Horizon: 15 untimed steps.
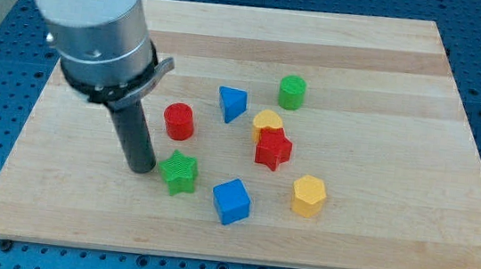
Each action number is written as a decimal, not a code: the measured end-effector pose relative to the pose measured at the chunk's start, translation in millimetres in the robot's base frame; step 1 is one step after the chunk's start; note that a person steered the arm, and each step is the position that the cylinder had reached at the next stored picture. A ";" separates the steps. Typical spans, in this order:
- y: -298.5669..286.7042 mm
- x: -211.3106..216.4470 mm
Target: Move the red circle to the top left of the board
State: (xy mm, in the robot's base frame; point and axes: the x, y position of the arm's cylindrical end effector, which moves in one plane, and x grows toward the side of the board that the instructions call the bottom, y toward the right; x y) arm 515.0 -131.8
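The red circle (179, 121) is a short red cylinder standing left of the board's middle. My tip (141, 168) rests on the board below and a little left of it, apart from it. The tip stands right beside the left side of the green star (180, 172); I cannot tell whether they touch. The arm's wide body hides the board's top left part.
A blue triangle (232, 103), green cylinder (292, 92), yellow heart (267, 121), red star (273, 149), yellow hexagon (308, 195) and blue cube (232, 201) lie to the right. The wooden board (407, 80) sits on a blue perforated table.
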 end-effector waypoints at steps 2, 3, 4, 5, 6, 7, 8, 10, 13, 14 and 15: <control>45.1 -11.3; 36.4 -42.9; 9.8 -86.8; -4.5 -110.8; -4.7 -129.6; 0.7 -142.0; 0.7 -164.1; 25.0 -175.3; -57.0 -243.9; -82.1 -245.3; -102.6 -230.9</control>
State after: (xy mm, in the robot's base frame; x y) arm 284.0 -234.4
